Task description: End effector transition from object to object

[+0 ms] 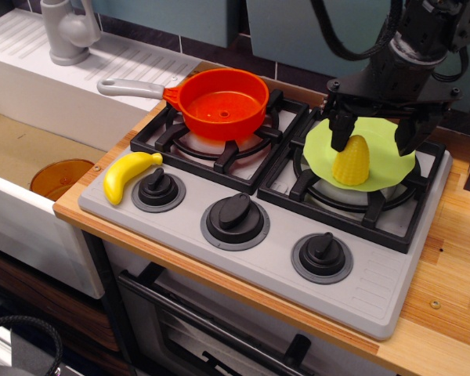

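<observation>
My black gripper (376, 141) hangs from a bulky black wrist with cables over the right burner. Its two fingers point down and stand wide apart. A yellow corn cob (352, 160) lies on a light green round mat (384, 164) on that burner, just below and toward the left finger (341, 133). The right finger (412, 133) is clear of the corn. Nothing is held between the fingers. An orange pan (223, 103) with a grey handle sits on the left burner. A yellow banana (128, 175) lies at the stove's front left corner.
The grey toy stove (376, 298) has three black knobs (235, 219) along its front and rests on a wooden counter (454, 274). A sink on the left holds an orange dish (59, 178), with a grey faucet (66, 31) behind it.
</observation>
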`<action>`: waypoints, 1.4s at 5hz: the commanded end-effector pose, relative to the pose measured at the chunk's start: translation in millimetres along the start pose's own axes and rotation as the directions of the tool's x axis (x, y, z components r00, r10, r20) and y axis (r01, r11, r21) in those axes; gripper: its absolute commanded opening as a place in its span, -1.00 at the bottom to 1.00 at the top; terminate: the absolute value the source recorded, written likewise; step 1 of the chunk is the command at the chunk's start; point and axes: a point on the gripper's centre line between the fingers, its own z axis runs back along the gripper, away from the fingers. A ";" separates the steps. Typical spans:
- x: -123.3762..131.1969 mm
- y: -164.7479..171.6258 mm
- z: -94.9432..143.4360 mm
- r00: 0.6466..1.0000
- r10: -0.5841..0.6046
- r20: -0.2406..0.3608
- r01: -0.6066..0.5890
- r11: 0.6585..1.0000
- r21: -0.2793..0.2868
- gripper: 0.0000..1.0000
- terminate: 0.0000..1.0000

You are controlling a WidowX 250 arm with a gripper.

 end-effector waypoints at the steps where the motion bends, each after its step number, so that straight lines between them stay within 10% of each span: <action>1: 0.0 0.0 0.0 1.000 0.000 0.000 0.000 1.000 0.000 1.00 -1.00; 7: 69.1 88.9 84.1 0.978 -0.210 0.010 0.209 0.977 0.040 1.00 -1.00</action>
